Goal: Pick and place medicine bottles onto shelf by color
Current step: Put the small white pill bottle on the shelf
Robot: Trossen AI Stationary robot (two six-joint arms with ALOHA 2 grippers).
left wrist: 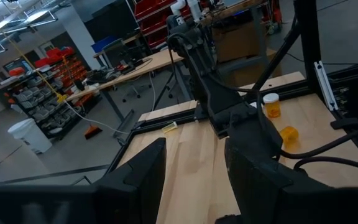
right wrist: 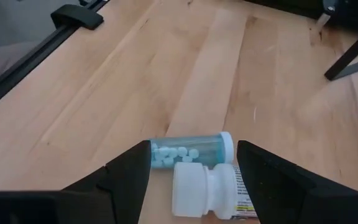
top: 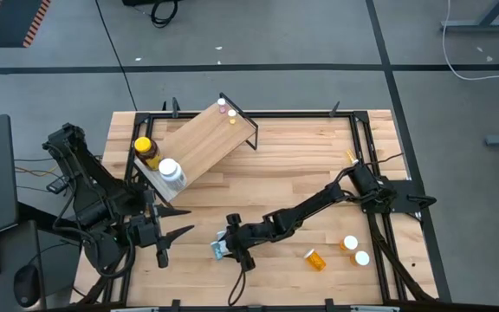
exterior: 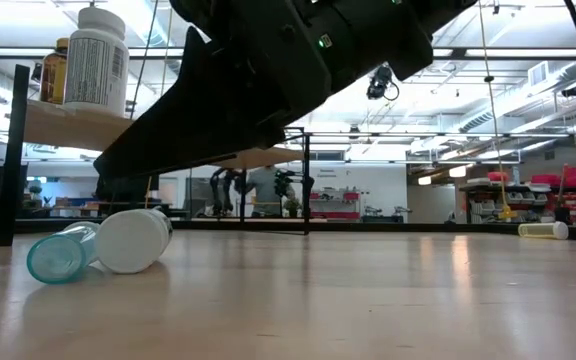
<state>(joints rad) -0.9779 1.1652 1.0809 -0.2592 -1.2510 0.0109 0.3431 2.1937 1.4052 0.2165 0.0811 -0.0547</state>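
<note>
The counter (top: 301, 173) is the big wood slab, and the shelf (top: 199, 143) sits well off from the right claw (top: 230, 245), at the far left corner, already carrying an amber jar with a yellow lid (top: 146, 150), a white-capped bottle (top: 171, 172) and a couple of tiny vials (top: 226, 108) at its other end. The left claw (top: 159, 236) just waits off to the side of the right one, fingers apart with nothing in them.

The right claw is low over the counter, fingers spread fairly wide and holding nothing yet. Right between them lie two bottles on their sides: a teal tube (right wrist: 188, 150) full of pale pills and a white bottle (right wrist: 211, 191), touching each other. A few orange vials (top: 316, 258) lie farther off, toward the right arm's base.

That's the risk, I reckon. Closing now could pinch both bottles at once, or squeeze one so the other rolls away, since they're round and lying flat. Grabbing the white one by mistake also means the wrong color goes to the shelf.
</note>
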